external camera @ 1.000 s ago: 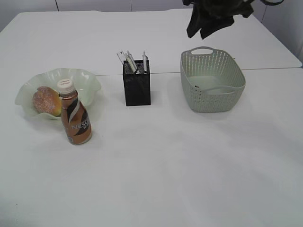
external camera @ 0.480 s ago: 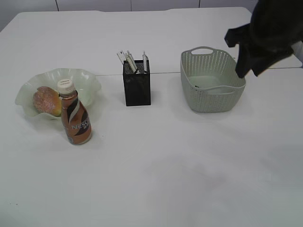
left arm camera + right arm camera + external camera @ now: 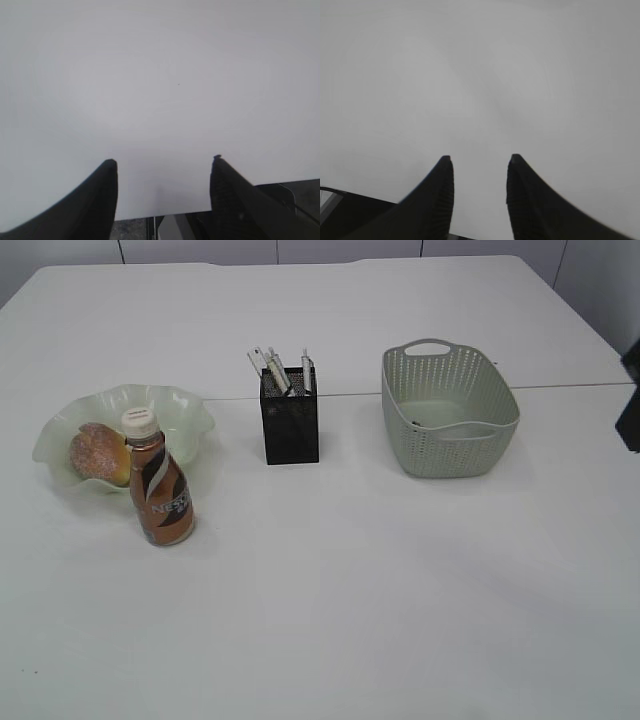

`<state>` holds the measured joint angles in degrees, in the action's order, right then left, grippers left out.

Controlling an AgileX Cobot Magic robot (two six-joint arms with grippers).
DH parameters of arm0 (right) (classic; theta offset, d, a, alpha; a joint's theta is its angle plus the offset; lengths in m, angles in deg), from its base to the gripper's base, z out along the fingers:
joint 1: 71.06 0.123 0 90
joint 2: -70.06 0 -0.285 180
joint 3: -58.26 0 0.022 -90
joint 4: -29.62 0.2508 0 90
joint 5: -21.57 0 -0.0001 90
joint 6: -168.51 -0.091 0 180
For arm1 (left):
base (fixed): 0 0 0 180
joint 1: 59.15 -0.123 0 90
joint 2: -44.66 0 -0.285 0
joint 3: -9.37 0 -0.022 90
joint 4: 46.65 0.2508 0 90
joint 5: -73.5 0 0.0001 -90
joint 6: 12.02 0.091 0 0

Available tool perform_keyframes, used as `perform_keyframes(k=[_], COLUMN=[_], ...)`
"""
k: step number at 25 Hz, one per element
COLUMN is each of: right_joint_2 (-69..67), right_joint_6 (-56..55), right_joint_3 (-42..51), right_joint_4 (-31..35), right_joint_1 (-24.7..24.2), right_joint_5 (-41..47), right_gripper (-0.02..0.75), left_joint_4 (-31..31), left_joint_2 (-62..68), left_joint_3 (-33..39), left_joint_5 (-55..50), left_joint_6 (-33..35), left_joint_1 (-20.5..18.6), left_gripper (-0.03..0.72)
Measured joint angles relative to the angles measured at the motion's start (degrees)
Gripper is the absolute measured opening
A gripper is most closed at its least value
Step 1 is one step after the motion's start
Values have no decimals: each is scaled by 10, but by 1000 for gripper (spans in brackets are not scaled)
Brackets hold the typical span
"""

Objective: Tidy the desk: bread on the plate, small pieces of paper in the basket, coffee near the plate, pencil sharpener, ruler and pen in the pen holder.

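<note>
— While both wrist views show only bare white surface (image 3: pixel 350 580), I can read each gripper plainly. Left gripper (image 3: pixel 164 165): fingers parted wide, nothing between them, touching nothing. Right gripper (image 3: pixel 480 162): fingers set narrower but apart, and nothing between them either.

— Can you see either arm from outside?

— Only a dark sliver at the right edge of the exterior view; I can't tell which part of the arm it is. The left arm doesn't show there.

— Where do the things stand?

— On my left, the bread (image 3: pixel 98 452) lies in the plate (image 3: pixel 185 405). The coffee (image 3: pixel 158 492) stands upright just in front of the plate's near rim; I can't tell whether it touches it. At the middle, the pen holder (image 3: pixel 290 428) stands upright with several thin pieces poking out of its top, one of them looking like the ruler (image 3: pixel 258 364); they are too small for me to tell the others apart. To its right, well apart, sits the basket (image 3: pixel 447 445). I can't make out what lies inside it.
</note>
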<state>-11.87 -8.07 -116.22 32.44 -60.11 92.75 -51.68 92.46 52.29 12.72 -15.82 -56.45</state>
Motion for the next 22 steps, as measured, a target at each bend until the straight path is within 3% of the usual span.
perform_keyframes(k=[11,22], right_joint_2=[215,466], right_joint_6=[-23,-37], right_joint_3=[82,176], right_joint_4=[-1,3], right_joint_1=[0,0], right_joint_5=[-15,12], right_gripper=[265,265], left_joint_4=[54,68], left_joint_2=[-225,-355], left_joint_3=[0,0], left_joint_5=[-108,-117], left_joint_6=[-28,-29], left_joint_1=[0,0], left_gripper=[433,433])
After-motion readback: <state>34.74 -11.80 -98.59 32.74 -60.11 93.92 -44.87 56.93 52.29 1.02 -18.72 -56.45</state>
